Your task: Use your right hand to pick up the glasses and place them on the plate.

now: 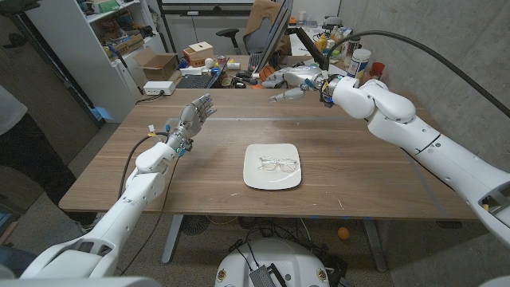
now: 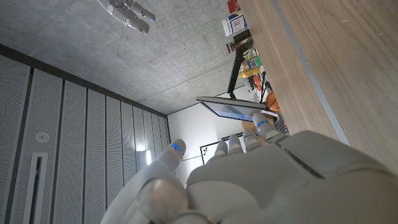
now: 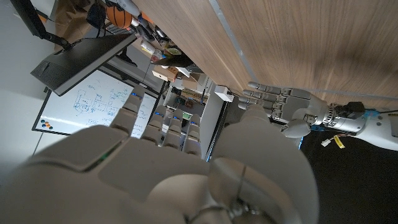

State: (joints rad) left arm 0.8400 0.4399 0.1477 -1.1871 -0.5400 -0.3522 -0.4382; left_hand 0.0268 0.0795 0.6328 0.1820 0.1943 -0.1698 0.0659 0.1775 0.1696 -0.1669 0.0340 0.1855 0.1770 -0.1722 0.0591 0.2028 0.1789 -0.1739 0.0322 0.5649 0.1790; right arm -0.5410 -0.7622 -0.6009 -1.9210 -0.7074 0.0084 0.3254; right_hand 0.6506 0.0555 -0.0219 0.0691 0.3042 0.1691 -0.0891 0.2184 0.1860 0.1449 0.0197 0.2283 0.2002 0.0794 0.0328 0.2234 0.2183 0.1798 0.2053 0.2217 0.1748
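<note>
One pair of glasses (image 1: 278,164) lies on one white square plate (image 1: 272,167) with rounded corners, near the middle of the wooden table (image 1: 374,171); the frame sits a little toward the plate's right side, inside its rim. The right hand (image 1: 296,80) is raised over the table's far edge, well apart from the plate and beyond it, fingers stretched out and apart with nothing in them. The left hand (image 1: 194,115) is held upright on the other side, also well apart from the plate, fingers spread and empty; the right wrist view shows it (image 3: 277,102) the same way against the table. Between the two hands and the plate the tabletop is bare wood on every side, with open room from the plate to the near edge and to both side edges. Past the far edge, just behind the right hand, the clutter crowds close: a keyboard (image 1: 198,80), cardboard boxes (image 1: 198,53), an office chair (image 1: 259,30) and bottles. A person's dark-trousered legs stand at the left edge, away from the left hand.
</note>
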